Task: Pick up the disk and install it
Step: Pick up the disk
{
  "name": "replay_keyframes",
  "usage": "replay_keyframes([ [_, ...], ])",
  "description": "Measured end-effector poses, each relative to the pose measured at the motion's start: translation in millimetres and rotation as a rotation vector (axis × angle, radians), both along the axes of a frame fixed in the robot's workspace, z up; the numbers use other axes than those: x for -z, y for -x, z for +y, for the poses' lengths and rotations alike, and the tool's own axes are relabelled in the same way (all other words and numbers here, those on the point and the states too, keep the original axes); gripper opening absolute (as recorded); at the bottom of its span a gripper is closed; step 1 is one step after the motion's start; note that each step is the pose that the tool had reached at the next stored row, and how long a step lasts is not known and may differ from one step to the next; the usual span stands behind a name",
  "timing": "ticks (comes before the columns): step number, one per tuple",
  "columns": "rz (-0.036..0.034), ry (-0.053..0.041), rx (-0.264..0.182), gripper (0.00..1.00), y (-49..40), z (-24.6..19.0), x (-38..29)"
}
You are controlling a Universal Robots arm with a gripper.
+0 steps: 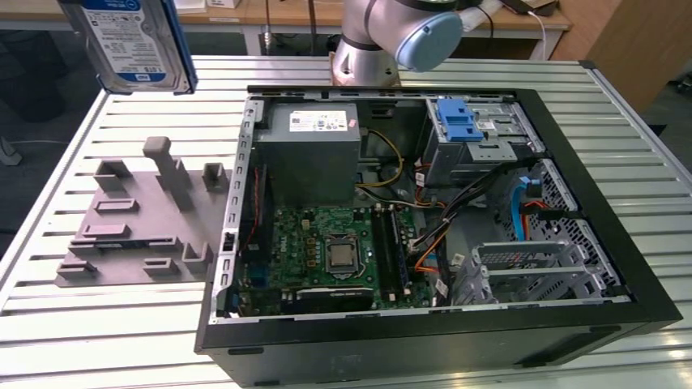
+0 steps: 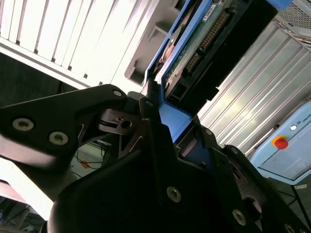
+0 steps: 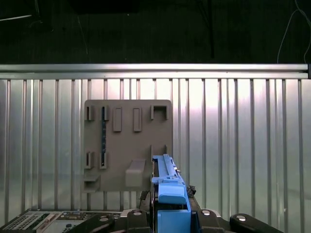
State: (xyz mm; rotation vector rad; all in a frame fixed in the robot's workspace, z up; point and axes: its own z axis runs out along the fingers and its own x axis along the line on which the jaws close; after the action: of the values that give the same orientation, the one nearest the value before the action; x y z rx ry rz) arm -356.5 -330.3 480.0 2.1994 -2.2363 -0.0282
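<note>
The disk (image 1: 130,40) hangs in the air at the exterior view's top left, above the slatted table, its blue-and-white label facing the camera and its blue frame showing along one side. In the second wrist view my gripper (image 2: 177,128) is shut on the disk (image 2: 204,43), black fingers (image 2: 150,131) clamped on the blue frame. In the first wrist view the disk (image 3: 167,187) stands edge-on in the gripper (image 3: 170,218), above the grey fixture plate (image 3: 129,145).
The open computer case (image 1: 605,211) lies on the table at the exterior view's right. It holds a grey power supply box (image 1: 308,154), a motherboard (image 1: 335,251) and a silver cage with a blue latch (image 1: 471,130). The grey fixture plate (image 1: 141,219) lies to its left. The arm's base (image 1: 400,32) stands behind.
</note>
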Motion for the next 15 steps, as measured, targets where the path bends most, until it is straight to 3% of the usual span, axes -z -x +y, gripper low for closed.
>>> replay_keyframes([
  [15, 0.0001, 0.0, 0.0, 0.37, -13.4, -0.5, 0.0],
])
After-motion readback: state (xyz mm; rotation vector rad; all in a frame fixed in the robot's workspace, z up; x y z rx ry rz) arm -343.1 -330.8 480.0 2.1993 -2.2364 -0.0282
